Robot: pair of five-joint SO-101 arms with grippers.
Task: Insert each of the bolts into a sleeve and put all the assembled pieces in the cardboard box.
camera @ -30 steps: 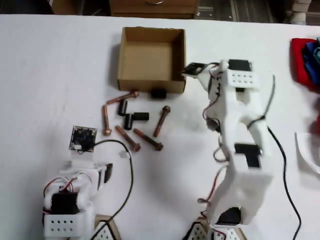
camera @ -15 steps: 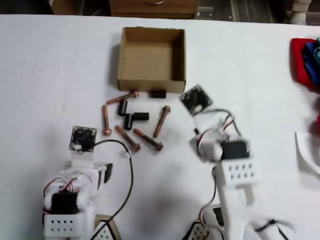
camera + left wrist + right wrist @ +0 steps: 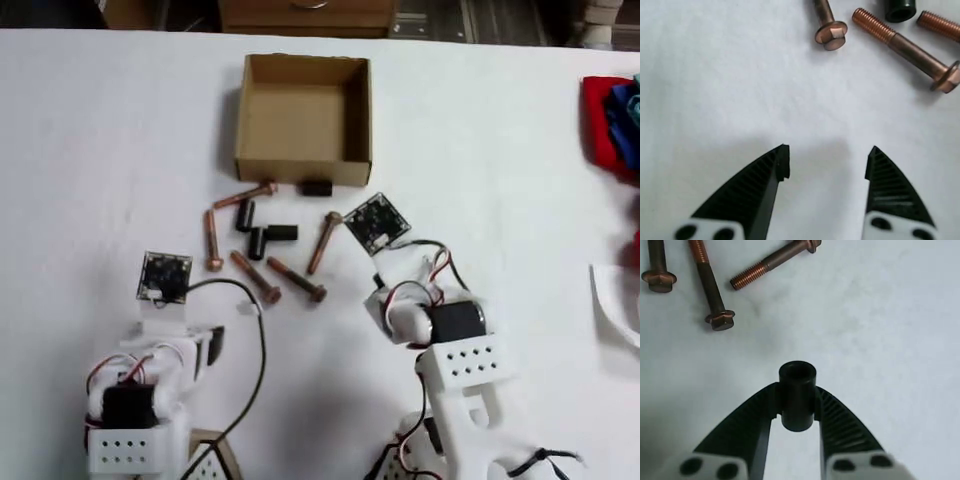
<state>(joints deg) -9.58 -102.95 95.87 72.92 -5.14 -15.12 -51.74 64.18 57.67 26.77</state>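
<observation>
Overhead, the cardboard box (image 3: pixel 305 172) shows its bare brown floor. Five bolts (image 3: pixel 256 277) and four loose sleeves (image 3: pixel 283 232) lie just before it on the bench (image 3: pixel 110 130). The right arm (image 3: pixel 452 330) has drawn back from the box's corner to beside the bolts.

From the left wrist, the left claw (image 3: pixel 828 156) hangs spread apart over bare bench, with bolts beyond.

From the right wrist, the right claw (image 3: pixel 797 402) is clamped on an upright black sleeve (image 3: pixel 797 382), with three bolts beyond it.

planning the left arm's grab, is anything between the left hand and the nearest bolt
Nothing visible does. The left hand is open over bare table, and the nearest bolt lies ahead of its fingertips with only tabletop between them.
</observation>
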